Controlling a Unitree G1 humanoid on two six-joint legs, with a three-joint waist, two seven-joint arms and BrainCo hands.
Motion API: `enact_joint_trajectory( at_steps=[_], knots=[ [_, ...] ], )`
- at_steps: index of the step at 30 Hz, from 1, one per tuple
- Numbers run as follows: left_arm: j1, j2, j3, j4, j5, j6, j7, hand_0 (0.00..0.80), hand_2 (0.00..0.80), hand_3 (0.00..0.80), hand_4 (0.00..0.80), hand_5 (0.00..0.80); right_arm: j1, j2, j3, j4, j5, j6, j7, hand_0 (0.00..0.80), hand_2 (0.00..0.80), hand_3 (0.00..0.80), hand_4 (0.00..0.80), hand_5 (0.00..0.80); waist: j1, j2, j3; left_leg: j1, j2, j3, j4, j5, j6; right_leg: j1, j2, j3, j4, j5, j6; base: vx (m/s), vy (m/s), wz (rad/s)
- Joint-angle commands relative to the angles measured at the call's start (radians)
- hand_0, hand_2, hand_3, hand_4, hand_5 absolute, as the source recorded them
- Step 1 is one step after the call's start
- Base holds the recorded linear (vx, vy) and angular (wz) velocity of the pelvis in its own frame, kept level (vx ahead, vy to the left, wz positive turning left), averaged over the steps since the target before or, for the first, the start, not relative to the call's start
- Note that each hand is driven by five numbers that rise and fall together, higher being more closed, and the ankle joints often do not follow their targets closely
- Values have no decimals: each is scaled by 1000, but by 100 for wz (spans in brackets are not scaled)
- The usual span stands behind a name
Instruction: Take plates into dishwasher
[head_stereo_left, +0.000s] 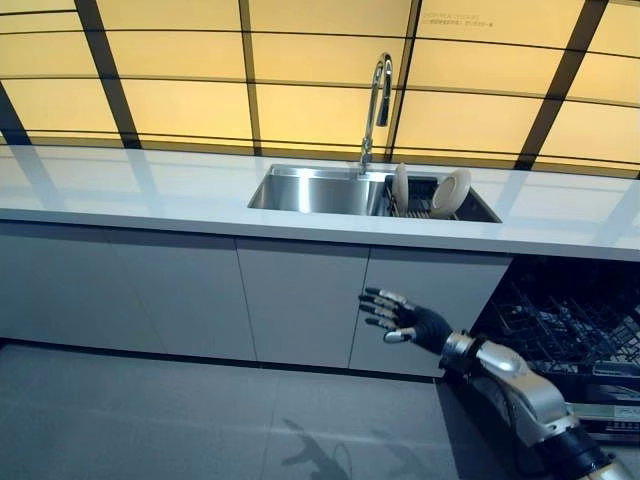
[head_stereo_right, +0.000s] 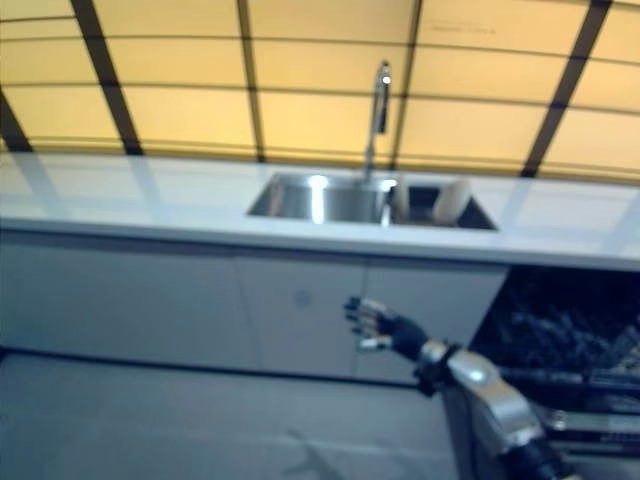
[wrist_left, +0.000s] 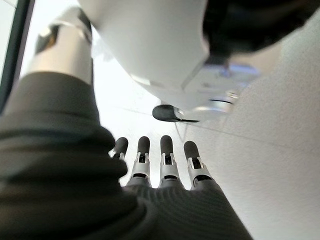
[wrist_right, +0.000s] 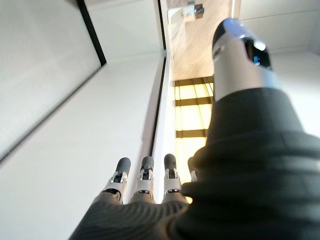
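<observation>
Two white plates stand on edge in a dark rack in the right part of the sink: one larger plate (head_stereo_left: 451, 192) and one narrower plate (head_stereo_left: 400, 185). The dishwasher (head_stereo_left: 570, 325) stands open at the lower right with its dark wire rack showing. My right hand (head_stereo_left: 400, 316) is open and empty, raised in front of the cabinet doors below the sink, well below the plates. My left hand (wrist_left: 160, 165) shows only in its wrist view, fingers straight, holding nothing.
A steel sink (head_stereo_left: 312, 190) with a tall tap (head_stereo_left: 378, 100) is set in a long white counter (head_stereo_left: 130, 185). Grey cabinet doors (head_stereo_left: 300, 300) run below it. A yellow panelled wall (head_stereo_left: 180, 70) stands behind.
</observation>
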Motion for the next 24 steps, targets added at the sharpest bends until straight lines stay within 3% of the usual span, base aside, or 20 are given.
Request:
enact_joint_trajectory(
  at_steps=[1,2,3,4,5,6,7,8,11,14,18,24],
  knots=[
    [7,5,26,42,5,-7,0,0,0,0,0,0,-70,-30,-62,-32,56,-101,-47,0,0,0,0,0,49,-25,44,-244,-23,-46,256,146,27,73,89,25,65,-63,-80,129,-30,-31],
    [10,5,28,43,4,-5,0,0,0,0,0,0,-69,-28,-66,-31,52,-107,-52,0,0,0,0,0,53,-24,48,-253,-29,-45,260,146,28,79,91,24,64,-65,-80,245,-11,-24],
    [18,2,29,47,3,-7,0,0,0,0,0,0,-67,-24,-72,-20,46,-126,-65,0,0,0,0,0,76,-8,54,-274,-80,-42,187,161,28,112,111,34,55,-74,-70,461,42,9],
    [38,5,33,63,12,-23,-7,0,0,0,0,0,-74,-20,-84,-4,58,-147,-88,0,0,0,0,0,100,25,59,-296,-82,32,1,216,13,168,156,60,46,-102,-65,613,49,2],
    [43,12,35,74,24,-29,-16,0,0,0,0,0,-73,-23,-94,-7,54,-152,-119,0,0,0,0,0,119,40,61,-312,-98,39,-83,261,1,205,178,83,40,-120,-67,597,35,-12],
    [48,15,33,78,24,-32,-20,0,0,0,0,0,-75,-26,-95,-6,52,-155,-136,0,0,0,0,0,130,42,60,-321,-114,35,-131,274,-3,222,185,100,38,-127,-67,510,10,-78],
    [64,19,28,79,9,-38,-23,0,0,0,0,0,-89,-34,-96,3,68,-157,-156,0,0,0,0,0,155,40,56,-339,-155,15,-187,288,-4,260,193,146,35,-145,-69,459,25,-78],
    [70,31,33,71,-9,-27,-30,0,0,0,0,0,-127,-42,-81,37,91,-164,-170,0,0,0,0,0,162,35,46,-327,-185,-12,-193,233,30,263,192,184,38,-163,-71,430,47,-62],
    [40,58,46,81,4,-27,-39,0,0,0,0,0,-139,-41,-119,102,98,-176,-191,0,0,0,0,0,147,25,18,-288,-170,24,-132,179,64,268,137,172,58,-178,-25,249,81,-49],
    [0,83,37,72,29,-25,-27,0,0,0,0,0,-117,-70,-173,116,121,-176,-221,0,0,0,0,0,133,-2,-11,-228,-136,25,-128,130,80,245,60,82,59,-150,24,258,30,-6],
    [-30,109,23,78,46,-29,-19,0,0,0,0,0,-133,-103,-210,159,121,-158,-273,0,0,0,0,0,137,-24,-48,-263,-111,32,-108,121,74,235,27,28,15,-121,39,96,-20,2],
    [-49,96,15,90,57,-32,-24,0,0,0,0,0,-184,-138,-235,187,128,-143,-336,0,0,0,0,0,146,-37,-55,-312,-85,29,-72,108,55,225,1,0,-18,-104,59,28,21,-10]
  ],
)
